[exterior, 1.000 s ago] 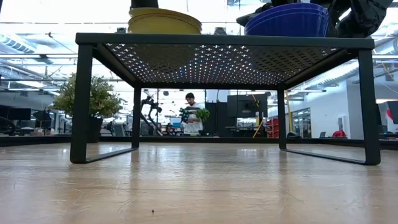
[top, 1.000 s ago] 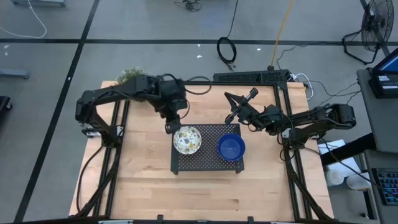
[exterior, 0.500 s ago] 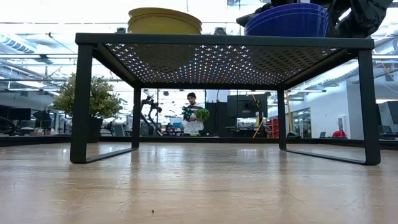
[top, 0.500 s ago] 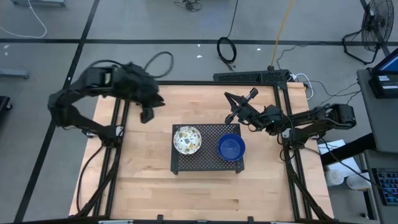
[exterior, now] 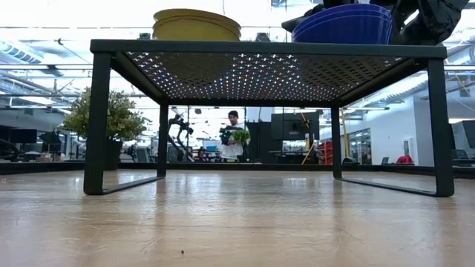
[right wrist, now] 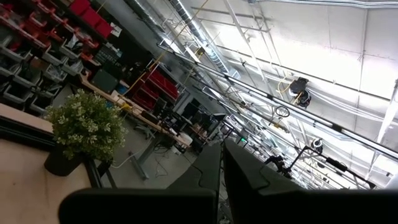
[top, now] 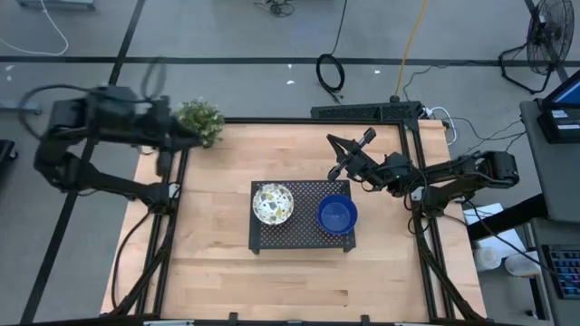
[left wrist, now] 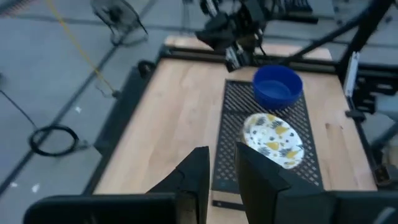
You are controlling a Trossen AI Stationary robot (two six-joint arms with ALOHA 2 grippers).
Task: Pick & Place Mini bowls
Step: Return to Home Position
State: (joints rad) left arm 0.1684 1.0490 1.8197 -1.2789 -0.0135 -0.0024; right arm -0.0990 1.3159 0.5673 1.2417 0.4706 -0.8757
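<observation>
The three yellow mini bowls with white, yellow-and-grey patterned insides (top: pixel 273 204) sat nested as one stack on the left half of the black perforated metal shelf (top: pixel 304 237), with the stack of solid bright blue mini bowls (top: pixel 336 215) just beside them on the right half. Sorted by colour and stacked, they took little room, and no bowl lay on the bare wooden table (top: pixel 217 272), so the placing looked finished. The left claw (left wrist: pixel 222 158) held nothing, with only a narrow gap between its fingers. It hung over the table's back-left edge, well apart from the shelf and near the small green bushy plant (top: pixel 200 119), on an arm folded out past the table's left side – a pose that suited heading home. The right claw (right wrist: pixel 222 155), empty and pressed closed, pointed up toward the ceiling – its arm waited raised behind the shelf's right end.
</observation>
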